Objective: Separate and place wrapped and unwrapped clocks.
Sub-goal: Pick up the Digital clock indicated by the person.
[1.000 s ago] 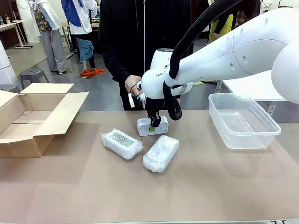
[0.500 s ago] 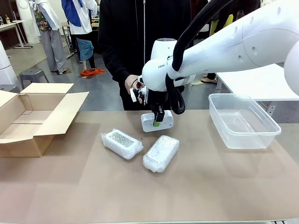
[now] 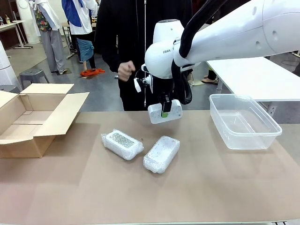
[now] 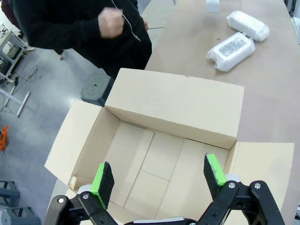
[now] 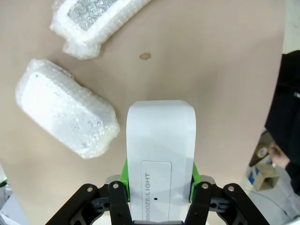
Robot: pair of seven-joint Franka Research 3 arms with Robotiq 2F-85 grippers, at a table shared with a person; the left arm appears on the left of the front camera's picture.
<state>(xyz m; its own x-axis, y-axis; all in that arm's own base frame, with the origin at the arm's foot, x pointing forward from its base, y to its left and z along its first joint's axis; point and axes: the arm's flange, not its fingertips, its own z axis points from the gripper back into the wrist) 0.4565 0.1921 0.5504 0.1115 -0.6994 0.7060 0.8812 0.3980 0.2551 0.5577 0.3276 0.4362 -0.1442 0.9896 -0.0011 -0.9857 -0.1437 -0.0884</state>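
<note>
Step in hand, as judged: carrying the bare clock (image 3: 175, 111) to its place, with sorting of the wrapped pair not yet begun. The right jaws are clamped on the bare clock's two long sides. The right wrist view shows the green pads gripping near the middle, by the "SNOOZE/LIGHT" panel, and about half of the body projects on each side of them. The clock hangs clear of the desk (image 3: 140, 192), to the left of the clear tub (image 3: 276, 132) and apart from it. The first wrapped clock (image 3: 122, 144) and the second wrapped clock (image 3: 161, 153) lie flat on the desk, further left of the tub and nearer the robot's edge; they sit just beside each other, and contact cannot be told. The cardboard box (image 3: 18, 146) stands open, well apart from the tub at the desk's left end. The left jaws hang above it, spread wide with nothing between them. The person's hand (image 3: 125, 71) is raised at the far side and touches nothing. The tub is the likely destination, being the nearer container on this arm's side, though that is inference. The next move calls for travel rightward with the clock held high enough to pass the tub's left wall. It should then be lowered close to the tub floor before the jaws part. The grip is near the clock's middle, and a slow, level carry is advised.
</note>
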